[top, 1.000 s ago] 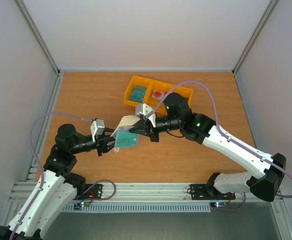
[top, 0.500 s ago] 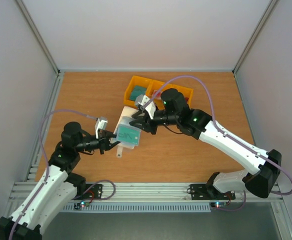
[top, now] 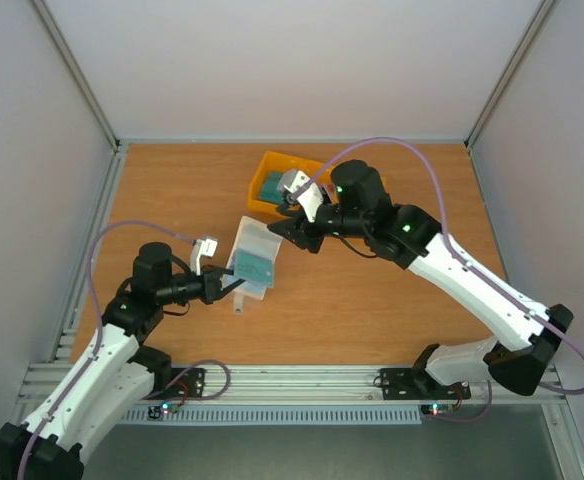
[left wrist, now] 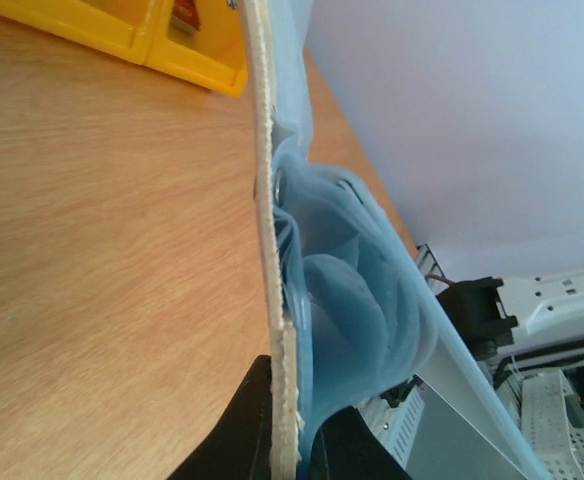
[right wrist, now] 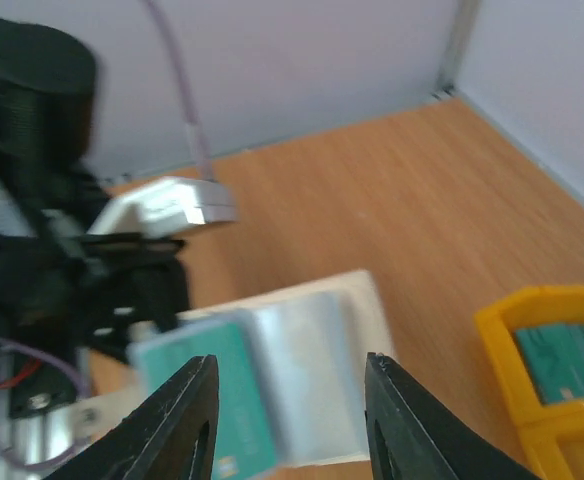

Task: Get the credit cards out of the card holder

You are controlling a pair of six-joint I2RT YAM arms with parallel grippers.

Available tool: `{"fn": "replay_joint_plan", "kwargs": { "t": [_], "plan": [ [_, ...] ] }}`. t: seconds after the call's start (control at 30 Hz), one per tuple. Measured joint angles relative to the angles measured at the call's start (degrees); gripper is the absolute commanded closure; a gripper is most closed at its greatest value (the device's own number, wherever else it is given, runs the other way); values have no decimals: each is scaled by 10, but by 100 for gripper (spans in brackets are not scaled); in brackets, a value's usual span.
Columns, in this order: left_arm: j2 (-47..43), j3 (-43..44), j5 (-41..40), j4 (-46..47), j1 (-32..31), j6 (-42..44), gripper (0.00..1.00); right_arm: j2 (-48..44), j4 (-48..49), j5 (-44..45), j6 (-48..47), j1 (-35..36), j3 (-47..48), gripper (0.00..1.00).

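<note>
One card holder (top: 252, 240) | long axis near-far (unfolded) | left gripper (top: 226, 284) pinches it | right gripper (top: 288, 229) apart, empty

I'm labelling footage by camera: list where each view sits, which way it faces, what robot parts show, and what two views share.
Top: above and behind the robot, looking down at the table; left arm and right arm show.
Left wrist: looks along the card holder's edge, pinched in the left gripper.
Right wrist: looks down through the open right gripper at the card holder.
Shared: both wrist views show the card holder and yellow tray.
</note>
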Motion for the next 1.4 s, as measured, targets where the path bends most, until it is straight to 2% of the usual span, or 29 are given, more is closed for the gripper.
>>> {"fn": "replay_joint_plan", "kwargs": {
  "t": [0.1,0.2,0.33,0.6,0.87,1.13,1.4],
  "plan": [
    [3,0,-19,-7,0,-2,100,-21,-16,-88,-11,-1,9,61],
    [3,0,-28,-6,0,-4,100,-21,-27,-205,-17,9,9,68],
    [2,0,-19,1,0,11,100,19,-42,-275,-21,20,8,71],
    [-15,0,66,27,0,135,100,85,-82,-287,-37,16,9,75],
    [-24,-6,144,69,-1,185,100,85,-110,-287,-48,16,10,74],
    [-43,-6,163,36,-8,292,100,85,-128,-299,-55,14,22,68],
    [-46,-6,166,29,-13,322,100,91,-140,-332,-60,15,24,67]
  ]
}}
